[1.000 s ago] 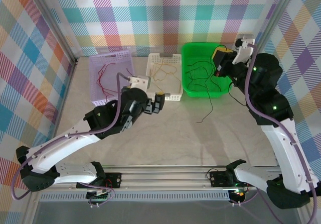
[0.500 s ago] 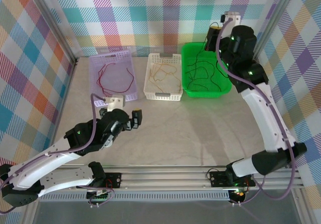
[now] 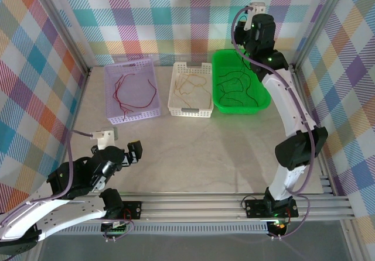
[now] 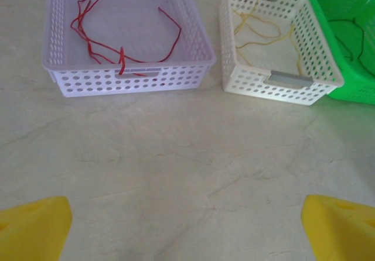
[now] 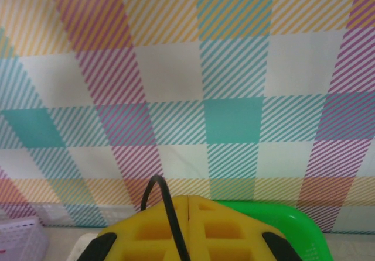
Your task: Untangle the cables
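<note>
The cables lie sorted by colour. A red cable (image 3: 133, 91) (image 4: 123, 56) is in the lilac basket (image 3: 112, 112), a tan cable (image 3: 190, 85) (image 4: 263, 30) in the white basket (image 3: 190, 112), and black cables (image 3: 234, 85) (image 4: 351, 44) in the green basket (image 3: 263, 100). My right gripper (image 3: 243, 38) (image 5: 188, 205) is raised high over the green basket, facing the back wall. It is shut, with a black cable (image 5: 167, 205) looping over its yellow fingers (image 5: 146, 232). My left gripper (image 3: 133, 153) (image 4: 187, 229) stands wide open over bare table at the near left, holding nothing.
The checked back wall (image 5: 234, 120) stands close in front of the right gripper. Metal frame posts (image 3: 64, 33) flank the table. The three baskets sit in a row at the back, and the bare marbled tabletop (image 3: 222, 150) lies in front of them.
The left arm has drawn back from the white basket to the near-left corner, still open. The right arm has moved from the green basket towards the back wall, still shut.
</note>
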